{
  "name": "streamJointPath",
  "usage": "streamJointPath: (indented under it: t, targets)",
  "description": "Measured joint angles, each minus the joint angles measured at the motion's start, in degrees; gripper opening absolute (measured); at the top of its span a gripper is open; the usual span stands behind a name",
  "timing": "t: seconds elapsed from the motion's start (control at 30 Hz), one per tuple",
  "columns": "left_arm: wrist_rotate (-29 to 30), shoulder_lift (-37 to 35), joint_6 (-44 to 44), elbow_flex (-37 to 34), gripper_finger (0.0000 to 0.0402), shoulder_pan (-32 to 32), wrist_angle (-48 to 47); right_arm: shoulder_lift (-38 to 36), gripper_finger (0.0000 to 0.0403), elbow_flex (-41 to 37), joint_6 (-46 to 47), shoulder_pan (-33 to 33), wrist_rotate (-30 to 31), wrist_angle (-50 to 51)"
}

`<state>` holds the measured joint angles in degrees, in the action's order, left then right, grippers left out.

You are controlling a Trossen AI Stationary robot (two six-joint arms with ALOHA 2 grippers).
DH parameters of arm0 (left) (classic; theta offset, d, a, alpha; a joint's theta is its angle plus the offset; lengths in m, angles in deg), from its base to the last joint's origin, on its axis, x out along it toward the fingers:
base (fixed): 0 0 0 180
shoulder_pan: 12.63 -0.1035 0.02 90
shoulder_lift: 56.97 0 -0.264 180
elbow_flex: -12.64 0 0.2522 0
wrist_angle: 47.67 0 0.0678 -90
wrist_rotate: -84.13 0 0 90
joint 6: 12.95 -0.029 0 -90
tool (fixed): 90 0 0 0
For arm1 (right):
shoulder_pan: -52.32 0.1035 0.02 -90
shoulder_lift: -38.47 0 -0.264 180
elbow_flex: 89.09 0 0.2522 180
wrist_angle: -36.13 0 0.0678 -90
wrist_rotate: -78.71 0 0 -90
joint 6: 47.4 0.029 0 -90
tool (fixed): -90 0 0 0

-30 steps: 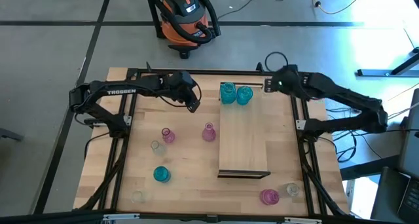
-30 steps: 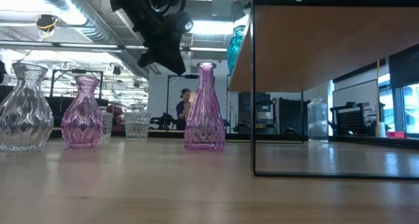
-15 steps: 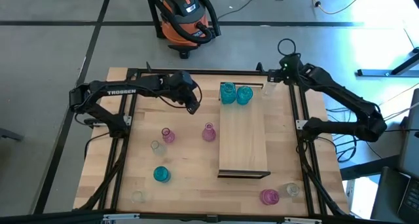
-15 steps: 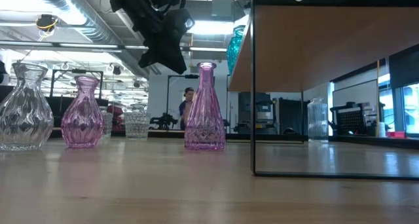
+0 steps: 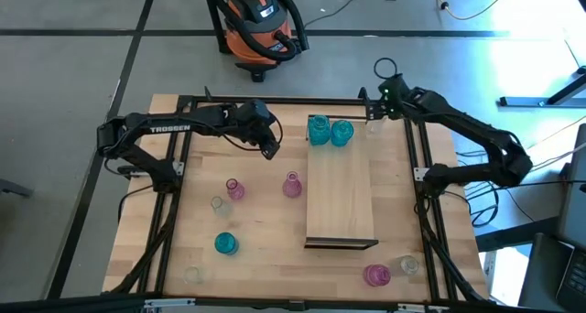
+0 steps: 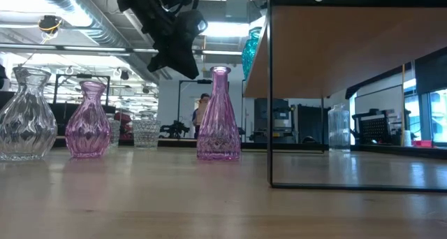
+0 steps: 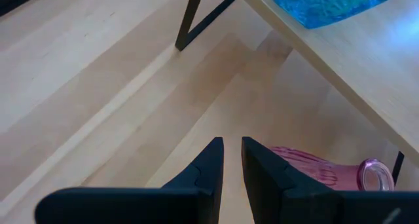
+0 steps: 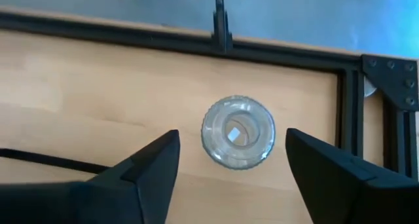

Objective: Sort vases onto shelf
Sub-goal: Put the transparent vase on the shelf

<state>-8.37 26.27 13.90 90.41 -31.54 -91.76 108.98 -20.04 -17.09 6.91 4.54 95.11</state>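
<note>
My right gripper (image 8: pixel 231 137) is open and slants down over a small clear vase (image 8: pixel 237 132) that stands on its base near the table's far right corner (image 5: pixel 374 124); its fingers stand on either side of the vase, apart from it. My left gripper (image 7: pixel 232 152) is shut and hovers above the table left of the shelf (image 5: pixel 340 199), a light-wood board on thin black legs. Two teal vases (image 5: pixel 329 131) stand on the shelf's far end. A tall pink vase (image 5: pixel 291 185) stands on the table on the near side of the left gripper.
On the table's left half stand a pink vase (image 5: pixel 234 189), a clear one (image 5: pixel 218 205), a teal one (image 5: pixel 225 244) and a clear one (image 5: pixel 191 275). A pink vase (image 5: pixel 376 275) and a clear vase (image 5: pixel 407 264) stand near the near right corner. A black frame (image 8: pixel 340 99) rims the table.
My right gripper has lowered and turned a little, still slanting, ending over the clear vase in the far right corner. The vases stand where they were.
</note>
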Motion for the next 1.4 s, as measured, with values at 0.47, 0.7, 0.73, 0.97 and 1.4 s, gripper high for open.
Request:
streamJointPath:
  t: [0.47,0.7,0.73,0.97,1.4]
  targets:
    - [0.70,0.00,2.50,0.00,0.0048,0.00,0.49,6.24,0.0269,0.15,1.40,0.07,2.08,0.49]
    - [1.53,0.00,2.60,0.00,0.0048,0.00,0.60,6.37,0.0269,-0.02,2.43,-0.11,5.55,0.93]
    - [1.53,0.00,2.60,0.00,0.0048,0.00,0.73,6.37,0.0269,-0.02,2.43,-0.11,5.46,0.97]
    - [1.57,0.00,2.78,0.00,0.0048,0.00,2.03,6.37,0.0269,-0.02,3.96,-0.11,4.67,1.29]
    - [1.58,0.00,3.10,0.00,0.0048,0.87,2.34,6.35,0.0258,-0.02,3.96,-0.11,7.13,-0.63]
